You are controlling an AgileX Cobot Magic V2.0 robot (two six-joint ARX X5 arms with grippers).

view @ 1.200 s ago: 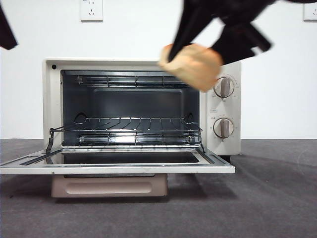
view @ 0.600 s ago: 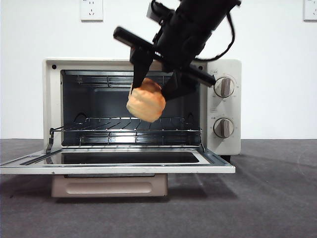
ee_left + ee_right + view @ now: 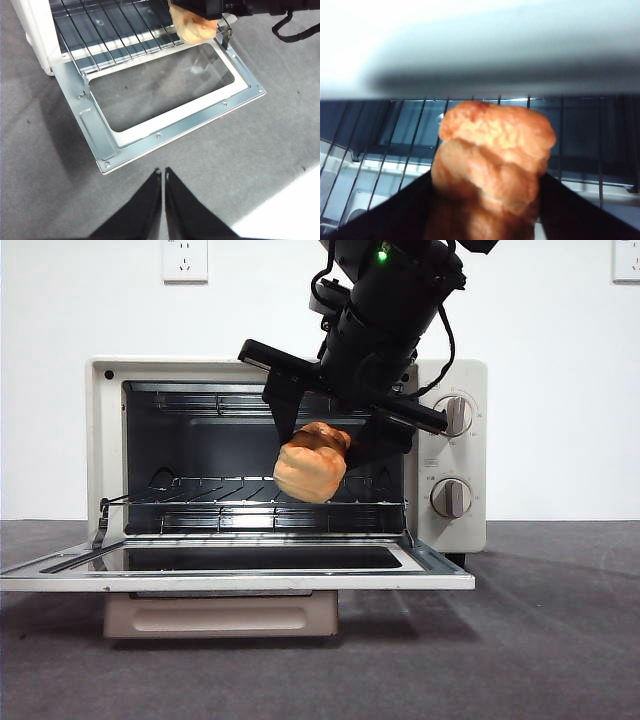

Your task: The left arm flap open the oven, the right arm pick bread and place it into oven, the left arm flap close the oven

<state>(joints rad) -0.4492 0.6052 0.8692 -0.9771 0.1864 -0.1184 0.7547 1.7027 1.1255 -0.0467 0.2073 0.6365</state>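
Front view: your right tool opens around the bread, which has moved rightward and slightly deeper since half a second ago, now hanging just above the wire rack at the open oven mouth.

Left wrist view: your left tool hovers with its jaws pressed together, empty, above the grey desk before the lowered door.

Right wrist view: the bread sits between both jaws, rack wires beyond.

Lab test bench: bare white wall, grey mat

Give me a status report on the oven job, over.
Right end effector opening around the bread, at the oven mouth above the wire rack. Left end effector shut, empty, back from the open door. Nothing blocking.
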